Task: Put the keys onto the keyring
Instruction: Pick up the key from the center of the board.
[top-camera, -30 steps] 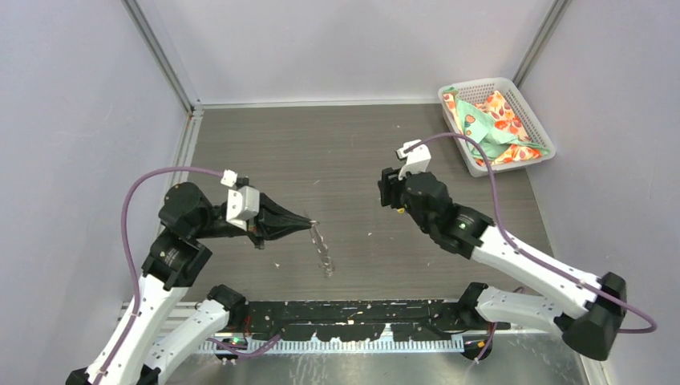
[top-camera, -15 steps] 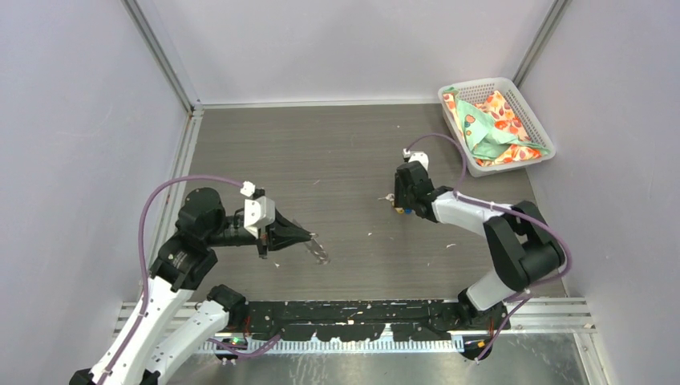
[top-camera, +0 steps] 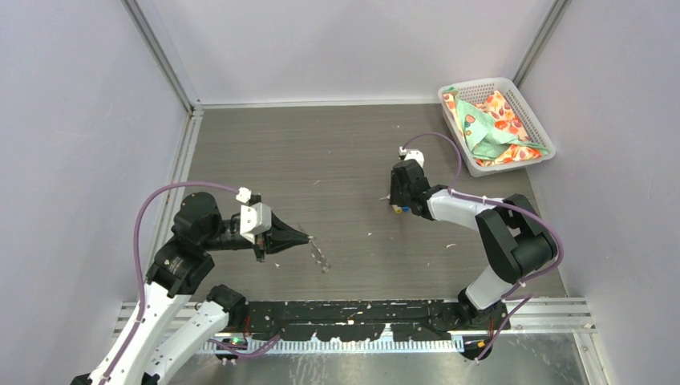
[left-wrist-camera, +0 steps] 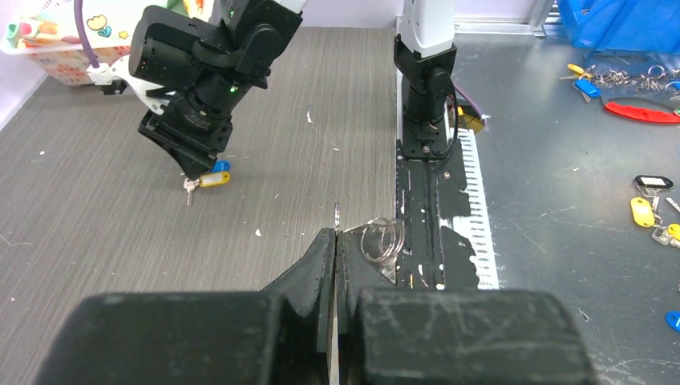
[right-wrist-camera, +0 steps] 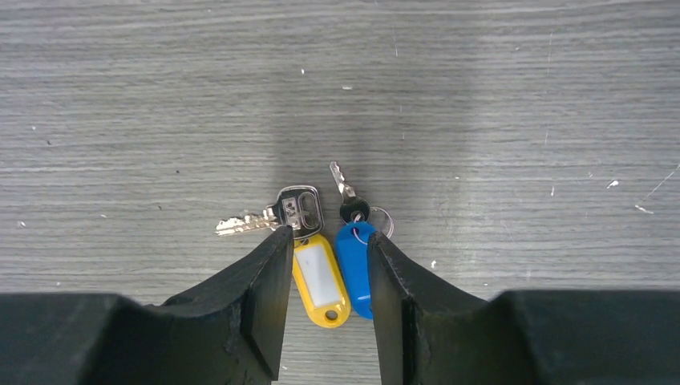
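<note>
Keys (right-wrist-camera: 298, 210), silver-bladed with glossy oblong plastic tags (right-wrist-camera: 319, 277), yellow and blue, lie flat on the wood-grained grey surface (right-wrist-camera: 497, 120) between the parted right jaws; left jaws are pressed together on the keyring (left-wrist-camera: 382, 238), thin coiled wire dangling at 8 o'clock from the keys.

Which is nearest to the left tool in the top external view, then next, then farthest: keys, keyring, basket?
1. keyring, hanging at the left tool tip.
2. keys, mid-table, to the right.
3. basket, far right corner.
</note>
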Available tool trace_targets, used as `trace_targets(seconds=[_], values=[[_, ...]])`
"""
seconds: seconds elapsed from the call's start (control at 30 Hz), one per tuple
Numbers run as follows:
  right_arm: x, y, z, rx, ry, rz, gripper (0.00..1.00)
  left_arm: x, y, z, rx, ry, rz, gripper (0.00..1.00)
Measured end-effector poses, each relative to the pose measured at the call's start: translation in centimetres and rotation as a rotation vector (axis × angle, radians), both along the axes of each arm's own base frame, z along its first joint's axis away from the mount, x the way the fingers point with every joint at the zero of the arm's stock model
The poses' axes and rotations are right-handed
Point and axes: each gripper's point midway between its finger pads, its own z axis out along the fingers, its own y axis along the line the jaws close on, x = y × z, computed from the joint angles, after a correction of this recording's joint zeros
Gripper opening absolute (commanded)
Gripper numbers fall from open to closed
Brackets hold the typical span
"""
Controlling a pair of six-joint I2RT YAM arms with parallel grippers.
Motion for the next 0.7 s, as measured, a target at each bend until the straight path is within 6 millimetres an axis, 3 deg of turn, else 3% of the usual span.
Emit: trace_targets(seconds=[0.27, 0.7], values=[[0.9, 0.8, 0.8, 0.024, -0.018, 0.006, 0.32, 0.0, 0.0, 0.0, 0.000, -0.005, 0.000, 0.00], [0.2, 1.6, -0.4, 0.079, 0.061, -0.019, 0.32, -0.1, 0.2, -0.3, 0.010, -0.019, 0.001, 0.00]])
